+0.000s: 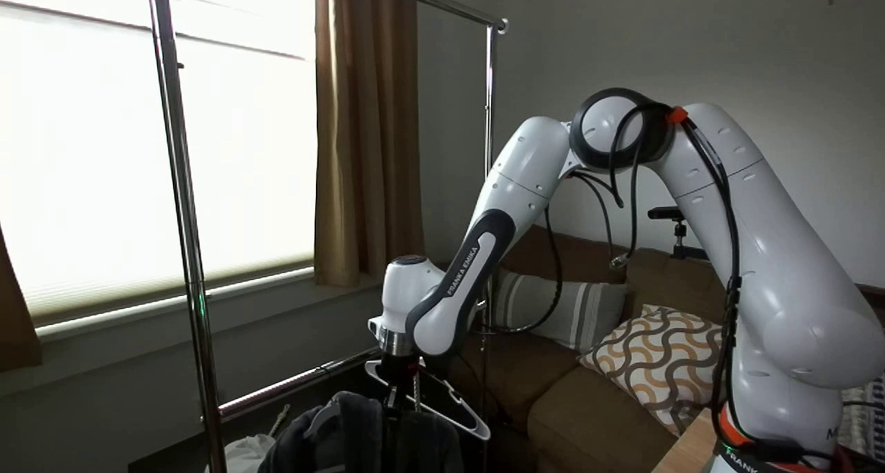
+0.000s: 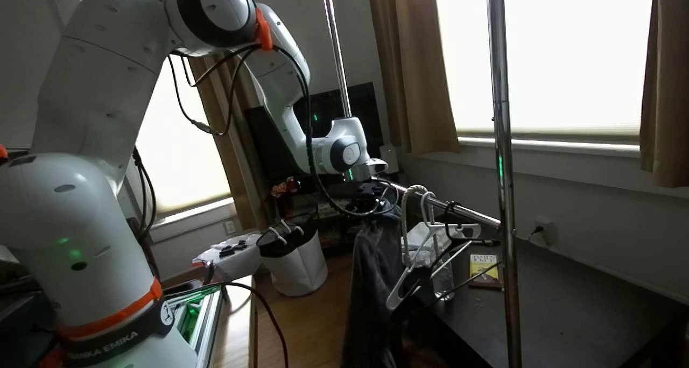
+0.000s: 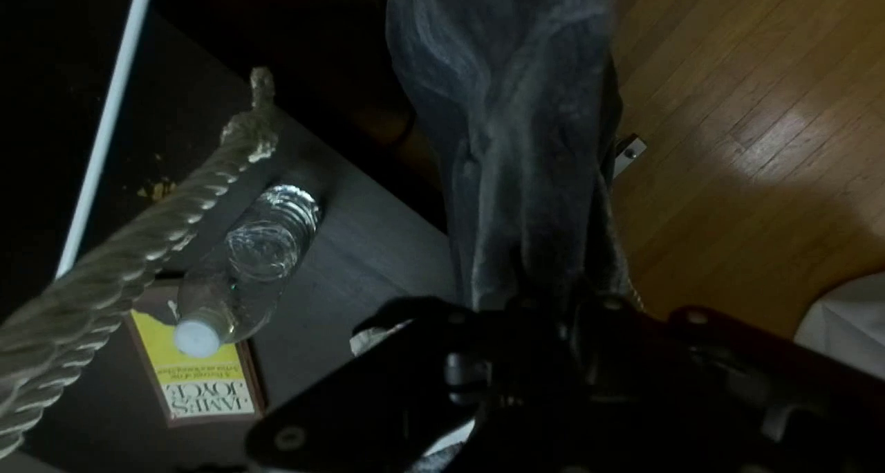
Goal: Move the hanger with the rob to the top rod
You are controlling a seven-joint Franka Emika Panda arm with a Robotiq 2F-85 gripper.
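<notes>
Charcoal cloth, thick and soft by its folds, makes up the robe, which hangs beneath the gripper and runs from it towards twelve o'clock in the wrist view. Its upper end is near the lower rod in an exterior view, though whether a hook rests there is hidden. The gripper's tips are down at that upper end, and most likely pressed together on something.

Expect a limp, fairly heavy load: such long folds should sag straight down and swing if the lift is quick. Nothing about the cloth looks fragile. The robe's own hanger is mostly covered; a pale curved edge, near nine o'clock of the gripper, may be its shoulder. If it resembles the bare white hanger between three and four o'clock, it will likely be stiff, light and rather slick, apt to twist in a loose pinch.

Best hold, I judge: square across the neck just under the hook, catching no cloth, with the bend left free for the top rod, up at twelve o'clock. The twisted rope, between nine and ten in the wrist view, could snag.
</notes>
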